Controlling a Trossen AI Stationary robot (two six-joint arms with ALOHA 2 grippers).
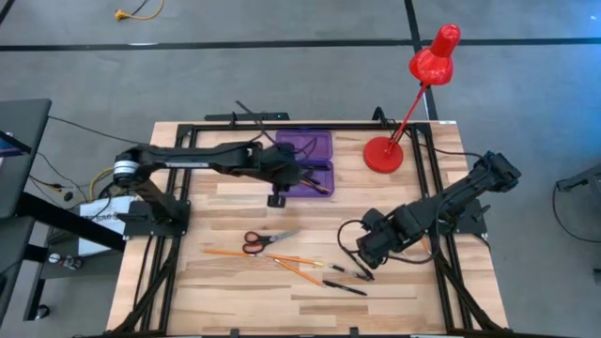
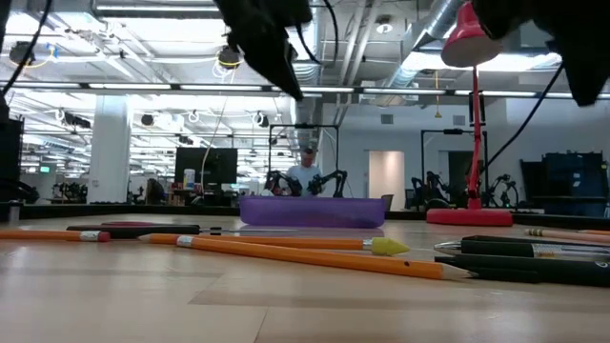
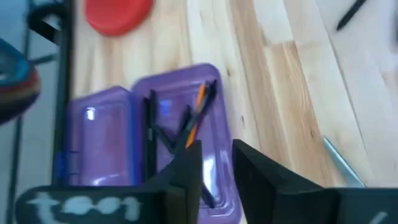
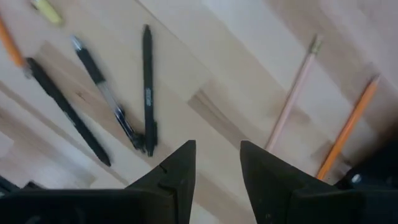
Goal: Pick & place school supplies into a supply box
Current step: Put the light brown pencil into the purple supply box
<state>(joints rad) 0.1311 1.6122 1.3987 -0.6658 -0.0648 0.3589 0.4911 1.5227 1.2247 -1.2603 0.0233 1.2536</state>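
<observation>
The purple supply box (image 1: 305,155) lies open at the far middle of the table, and one half (image 3: 186,124) holds black pens and an orange pencil. My left gripper (image 3: 216,165) hangs above that half, slanting down, open, with nothing between its fingers. Red-handled scissors (image 1: 263,241), orange pencils (image 1: 300,266) and black pens (image 1: 344,286) lie flat on the near part of the table. My right gripper (image 4: 217,165) points down over bare wood beside three black pens (image 4: 146,87) and two pencils (image 4: 348,124); it is open and holds nothing.
A red desk lamp stands with its base (image 1: 383,154) right of the box and its head (image 1: 435,58) beyond the far edge. Black frame rails (image 1: 282,124) run along the table's far edge and sides. Bare wood (image 1: 235,216) lies between box and scissors.
</observation>
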